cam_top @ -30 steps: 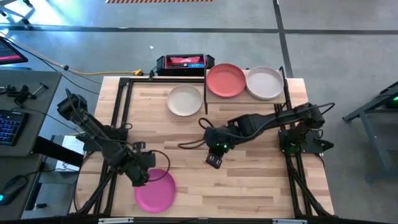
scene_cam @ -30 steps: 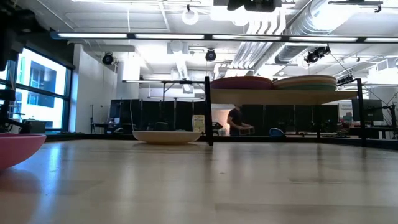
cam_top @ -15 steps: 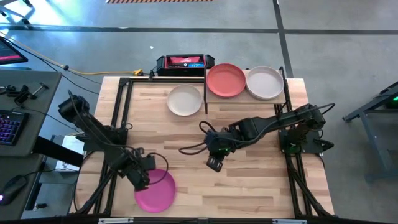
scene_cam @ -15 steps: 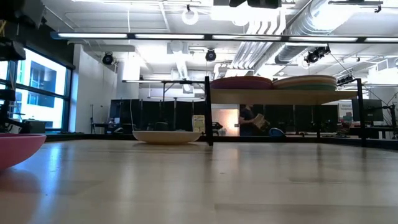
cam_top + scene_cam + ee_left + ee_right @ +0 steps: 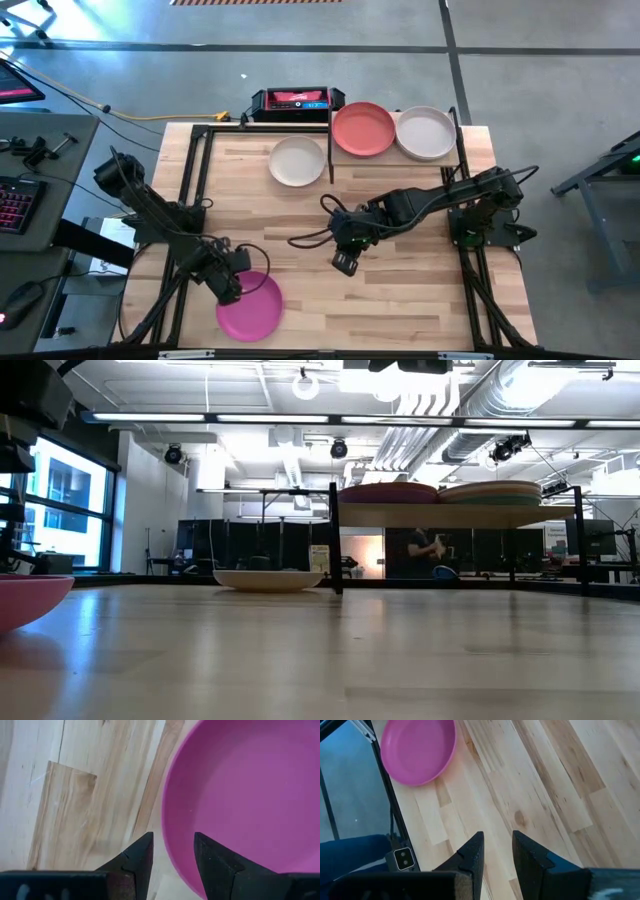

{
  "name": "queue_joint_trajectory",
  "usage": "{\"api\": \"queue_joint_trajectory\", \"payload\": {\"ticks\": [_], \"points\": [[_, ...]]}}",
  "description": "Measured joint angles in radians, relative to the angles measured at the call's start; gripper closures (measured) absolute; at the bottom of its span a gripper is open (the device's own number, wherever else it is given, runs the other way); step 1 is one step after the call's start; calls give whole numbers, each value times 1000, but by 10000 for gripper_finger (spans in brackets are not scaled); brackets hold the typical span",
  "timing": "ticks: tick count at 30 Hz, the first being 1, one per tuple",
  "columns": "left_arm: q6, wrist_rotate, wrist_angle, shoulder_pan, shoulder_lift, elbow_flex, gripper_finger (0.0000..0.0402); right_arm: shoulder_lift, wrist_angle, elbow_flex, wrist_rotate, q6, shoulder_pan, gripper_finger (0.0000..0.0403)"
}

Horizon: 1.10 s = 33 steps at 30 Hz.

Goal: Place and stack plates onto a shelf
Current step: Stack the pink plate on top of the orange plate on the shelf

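Note:
A magenta plate [image 5: 250, 306] lies on its base on the tabletop near the front left; the low view shows it at the picture's left edge [image 5: 28, 600]. My left gripper [image 5: 172, 857] points down at its left rim, open, one finger outside the rim and one over the bowl; I cannot tell whether either finger touches. A white plate [image 5: 297, 160] rests on the table at the back. A coral red plate [image 5: 363, 129] and a cream plate [image 5: 427, 132] sit on the shelf [image 5: 460, 515]. My right gripper [image 5: 345, 262] hangs open over mid-table, nothing between its fingers.
A black shelf post [image 5: 334, 540] stands just right of the white plate [image 5: 268, 578]. A red and black box [image 5: 297, 100] sits behind the table's far edge. Bare wood stretches between the two grippers. A person moves in the room far behind the table.
My left gripper has sunk toward the magenta plate's left rim and rolled a little about its own axis, its fingers staying open. The plates have kept still.

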Motion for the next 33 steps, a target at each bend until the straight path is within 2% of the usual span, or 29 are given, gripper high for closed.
{"api": "queue_joint_trajectory", "payload": {"ticks": [16,27,33], "points": [[17,33,33,20,159,0,271,0,0,0,-1,3,0,323],[26,53,88,20,193,0,272,-1,1,0,-1,3,0,323],[25,64,91,20,193,2,308,-1,0,0,-1,2,0,323]]}}
